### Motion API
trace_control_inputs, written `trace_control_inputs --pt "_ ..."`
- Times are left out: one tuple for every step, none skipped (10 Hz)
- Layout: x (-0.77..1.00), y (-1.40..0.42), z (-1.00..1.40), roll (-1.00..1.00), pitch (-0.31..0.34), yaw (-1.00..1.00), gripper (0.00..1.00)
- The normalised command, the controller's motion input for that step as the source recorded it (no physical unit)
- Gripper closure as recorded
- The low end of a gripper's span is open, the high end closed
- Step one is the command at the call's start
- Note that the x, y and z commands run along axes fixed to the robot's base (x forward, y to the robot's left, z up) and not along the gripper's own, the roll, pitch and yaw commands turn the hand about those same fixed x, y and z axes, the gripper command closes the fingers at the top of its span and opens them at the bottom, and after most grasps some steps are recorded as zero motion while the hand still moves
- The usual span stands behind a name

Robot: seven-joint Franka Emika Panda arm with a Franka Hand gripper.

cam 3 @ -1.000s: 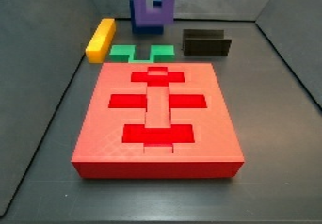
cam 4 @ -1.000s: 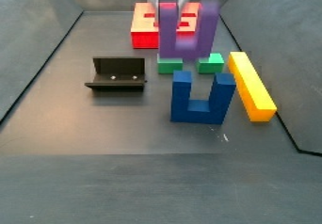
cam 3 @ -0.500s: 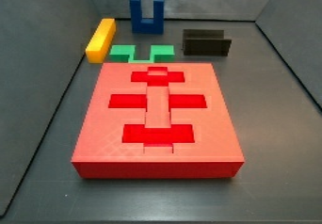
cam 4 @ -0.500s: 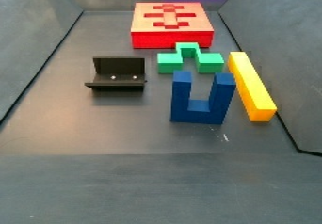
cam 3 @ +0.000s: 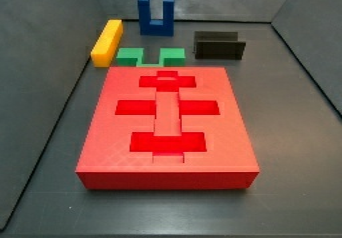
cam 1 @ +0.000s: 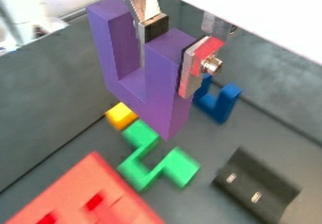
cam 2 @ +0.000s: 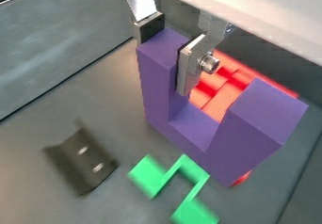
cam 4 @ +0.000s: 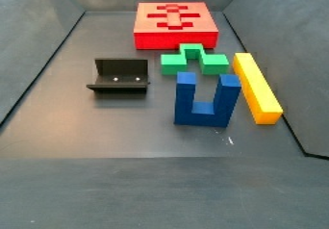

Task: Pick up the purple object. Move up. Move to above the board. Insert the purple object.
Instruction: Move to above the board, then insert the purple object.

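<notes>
The board [cam 3: 167, 122] lies flat on the floor in both side views, recesses up; the wrist views catch only a part of it [cam 1: 75, 195], below the raised arm. The green block [cam 4: 195, 59] sits just beside the board's short edge, with the yellow bar [cam 4: 259, 87] alongside it. The blue U-shaped block [cam 4: 206, 100] stands upright, prongs up, near the green block. The fixture [cam 4: 121, 77] stands apart from the blocks.

Gripper [cam 1: 172, 45] and purple object [cam 1: 141, 72] appear only in the wrist views; both side views are now without them. The gripper is clamped on one prong of the purple object, a silver finger [cam 2: 191, 65] flat against its face, well above the floor. The far finger is mostly hidden behind the prong.

One second ago the purple object and fingers showed at the top of both side views; since then they have left those views. The floor pieces are unmoved.
</notes>
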Motion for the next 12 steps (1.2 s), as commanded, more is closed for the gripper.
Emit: trace_control_inputs --pt "-0.10 -1.40 0.22 0.00 0.096 -0.02 1.00" --pt "-0.09 -1.40 0.23 -0.01 0.085 -0.01 1.00" --pt "-0.07 -1.40 0.23 0.00 0.086 0.00 1.00" --pt "-0.01 -0.88 0.16 0.01 0.105 0.00 1.00" --pt "0.03 -0.53 0.10 0.01 0.120 0.00 1.00" --pt "0.05 -0.30 0.07 0.01 0.129 0.00 1.00" --pt "0.05 -0.21 0.05 0.01 0.127 0.01 1.00" --pt "0.00 -0.03 -0.03 0.00 0.000 0.00 1.00" --pt "0.11 -0.08 -0.18 -0.04 -0.047 0.00 1.00" --pt "0.40 -0.25 -0.49 -0.08 -0.143 -0.01 1.00" --pt "0.62 -0.47 -0.65 -0.03 -0.116 -0.02 1.00" --pt "0.70 -0.54 -0.68 0.00 -0.100 0.00 1.00"
